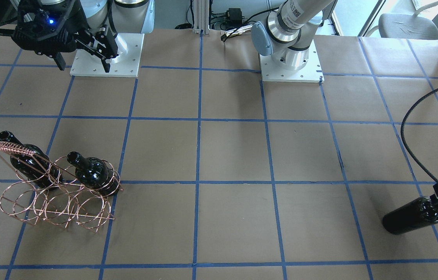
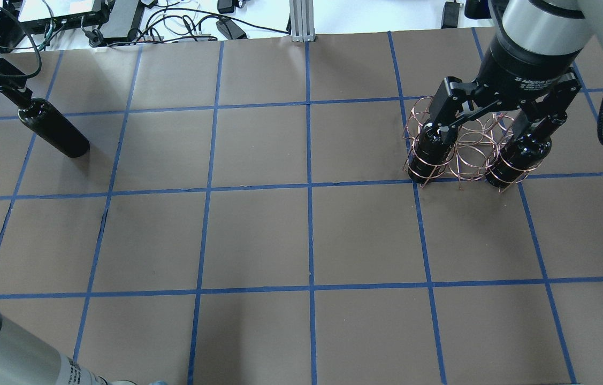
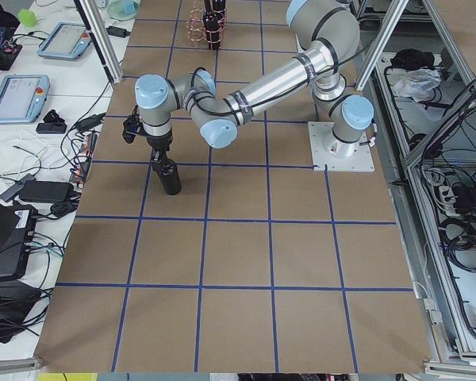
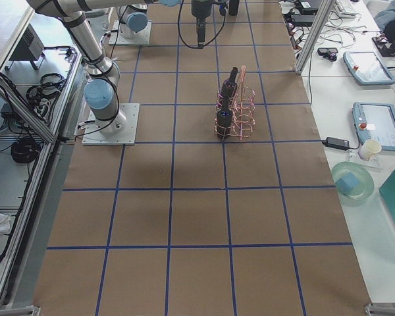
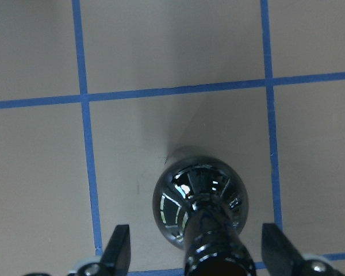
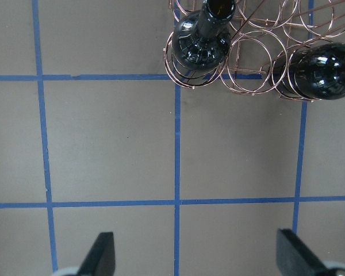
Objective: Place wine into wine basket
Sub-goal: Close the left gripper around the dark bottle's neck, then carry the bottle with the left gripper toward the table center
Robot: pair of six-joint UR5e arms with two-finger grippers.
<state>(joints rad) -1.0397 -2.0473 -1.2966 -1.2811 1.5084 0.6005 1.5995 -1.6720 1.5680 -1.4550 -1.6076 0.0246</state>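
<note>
You can read only one bit of print: white lettering on the black collar (image 2: 534, 80) directly above the right gripper (image 2: 486, 131). It seems to begin "2F Adaptive", and the rest is too small. Far up the left arm (image 1: 316, 9) from its tool, a white sticker (image 1: 295, 12) carries a square code and tiny print you cannot make out.

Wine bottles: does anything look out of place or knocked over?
Nothing spilled or toppled. Two bottles stand in the wine basket; the third bottle stands far off, the left hand open around its neck.
</note>
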